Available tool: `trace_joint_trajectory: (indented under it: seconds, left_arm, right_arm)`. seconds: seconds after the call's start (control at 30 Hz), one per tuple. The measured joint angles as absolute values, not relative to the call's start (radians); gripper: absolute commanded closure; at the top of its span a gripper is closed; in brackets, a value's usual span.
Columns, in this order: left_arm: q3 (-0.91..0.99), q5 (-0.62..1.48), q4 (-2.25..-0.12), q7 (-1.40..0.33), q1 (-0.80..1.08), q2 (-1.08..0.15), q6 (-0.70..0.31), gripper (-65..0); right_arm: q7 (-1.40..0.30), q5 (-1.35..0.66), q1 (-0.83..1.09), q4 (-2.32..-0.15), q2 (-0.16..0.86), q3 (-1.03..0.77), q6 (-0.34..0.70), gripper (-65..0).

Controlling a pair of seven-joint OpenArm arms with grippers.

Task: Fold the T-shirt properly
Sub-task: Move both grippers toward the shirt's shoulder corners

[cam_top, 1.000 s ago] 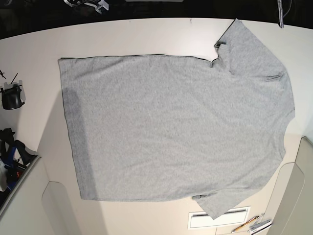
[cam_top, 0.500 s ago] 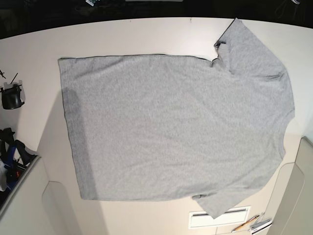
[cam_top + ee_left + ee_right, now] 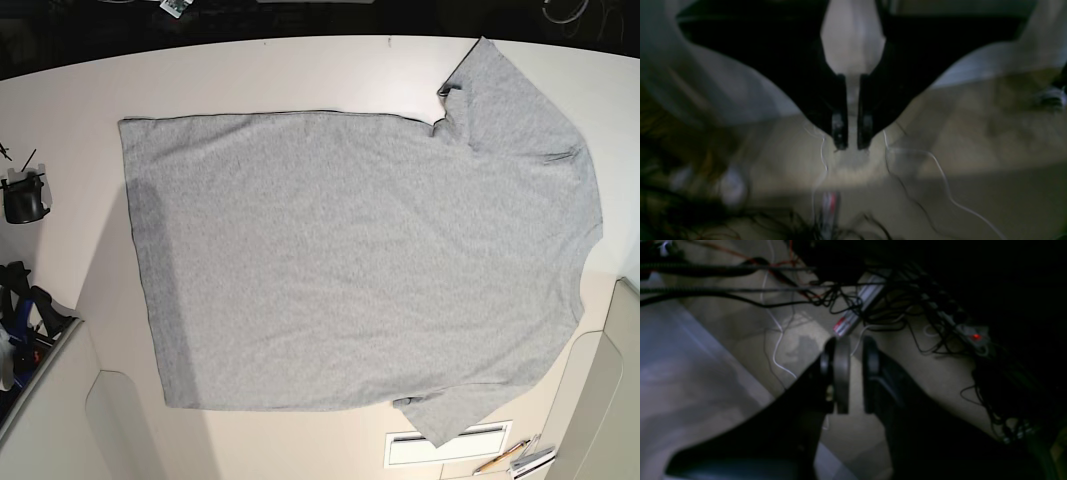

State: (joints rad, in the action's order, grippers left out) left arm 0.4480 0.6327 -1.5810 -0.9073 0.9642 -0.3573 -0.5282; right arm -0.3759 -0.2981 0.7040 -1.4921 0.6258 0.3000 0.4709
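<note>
The T-shirt (image 3: 360, 260) lies flat and unfolded on the table (image 3: 300, 70). It is soft, light and limp; grip at hem corners or shoulders. Left gripper (image 3: 852, 146) and right gripper (image 3: 853, 350): jaws narrowly apart, empty, off the table.

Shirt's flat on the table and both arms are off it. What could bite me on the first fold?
1. T-shirt: its lower sleeve lies over the white slot plate by the table edge; a grab there may snag.
2. Both wrist views show floor cables, not cloth, so you would likely approach guided only by the base view.
</note>
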Motion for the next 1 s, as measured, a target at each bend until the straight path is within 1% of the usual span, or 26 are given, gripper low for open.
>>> trace_joint_trajectory:
  seconds: [0.13, 0.3, 0.43, 0.6, 0.73, 0.77, 0.8, 0.83, 0.93, 0.97, 1.0]
  left_arm:
    - [0.579, 0.745, -1.721, -0.912, 1.019, -0.357, -0.532, -5.5]
    - [0.736, 0.895, -1.820, -0.917, 1.039, -0.358, -0.532, -5.5]
    - [0.837, 1.013, -1.857, -0.921, 1.039, -0.358, -0.532, -5.5]
    - [0.893, 1.137, -1.888, -0.924, 1.039, -0.358, -0.533, -5.6]
    - [0.893, 1.161, -1.899, -0.928, 1.024, -0.357, -0.536, -6.1]
    - [0.893, 1.159, -1.899, -0.930, 1.013, -0.356, -0.536, -7.3]
    - [0.893, 1.160, -1.899, -0.930, 0.997, -0.355, -0.536, -10.8]
    - [0.893, 1.161, -1.899, -0.929, 0.983, -0.355, -0.537, -15.4]
    - [0.893, 1.162, -1.899, -0.928, 0.958, -0.357, -0.540, -30.9]
    - [0.893, 1.161, -1.899, -0.930, 0.950, -0.356, -0.539, -33.7]
    - [0.893, 1.160, -1.899, -0.929, 0.942, -0.355, -0.540, -34.9]
  right_arm:
    - [-0.425, -0.363, 0.720, -1.560, 0.626, 0.208, 0.529, -6.4]
    - [-0.485, -0.472, 0.720, -1.636, 0.626, 0.083, 0.554, -6.4]
    - [-0.491, -0.532, 0.720, -1.700, 0.626, 0.003, 0.557, -6.4]
    - [-0.495, -0.585, 0.718, -1.784, 0.626, -0.078, 0.561, -6.4]
    - [-0.496, -0.636, 0.685, -1.818, 0.626, -0.139, 0.561, -6.4]
    - [-0.496, -0.636, 0.667, -1.818, 0.625, -0.151, 0.561, -6.4]
    - [-0.499, -0.636, 0.646, -1.818, 0.623, -0.160, 0.561, -6.5]
    - [-0.499, -0.637, 0.625, -1.818, 0.620, -0.173, 0.559, -8.1]
    - [-0.499, -0.639, 0.568, -1.818, 0.618, -0.187, 0.548, -16.1]
    - [-0.499, -0.639, 0.553, -1.818, 0.618, -0.189, 0.534, -19.1]
    - [-0.503, -0.639, 0.537, -1.818, 0.618, -0.189, 0.513, -21.8]
